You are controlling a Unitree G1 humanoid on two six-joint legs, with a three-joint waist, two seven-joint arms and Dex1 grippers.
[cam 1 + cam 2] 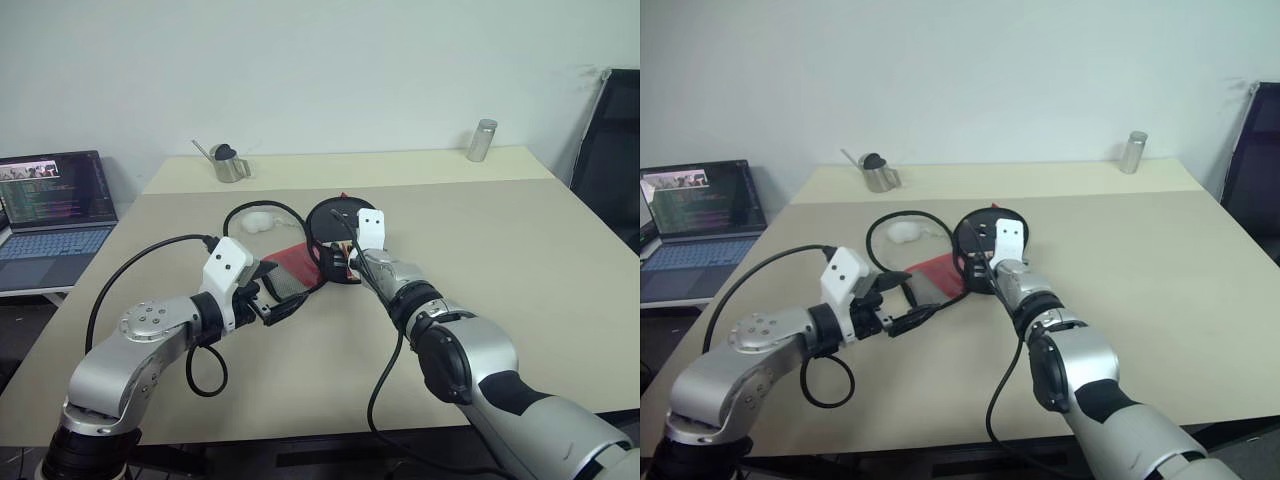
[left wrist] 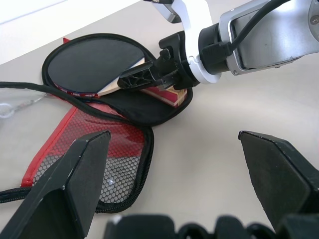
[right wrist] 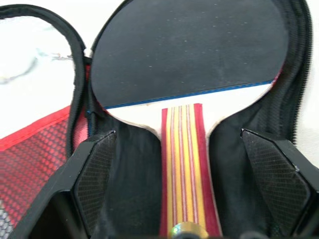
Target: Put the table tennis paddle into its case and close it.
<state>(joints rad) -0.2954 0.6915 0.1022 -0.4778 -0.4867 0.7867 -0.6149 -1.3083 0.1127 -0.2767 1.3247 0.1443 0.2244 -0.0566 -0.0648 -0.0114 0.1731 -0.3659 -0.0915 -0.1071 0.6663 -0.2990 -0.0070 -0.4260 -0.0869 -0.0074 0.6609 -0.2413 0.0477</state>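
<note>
Both hands spread open. Table tennis paddle lies inside unzipped case on desk; handle between right hand fingers, untouched. Left hand at case's 7 o'clock, apart.

Illumination is even, diffuse and bright, apparently from overhead. Shadows beneath the arms on the table are soft and faint. The wall at the top of both head frames is evenly lit, without glare. In the right wrist view, the table at upper left is overexposed and the close-up slightly soft.
</note>
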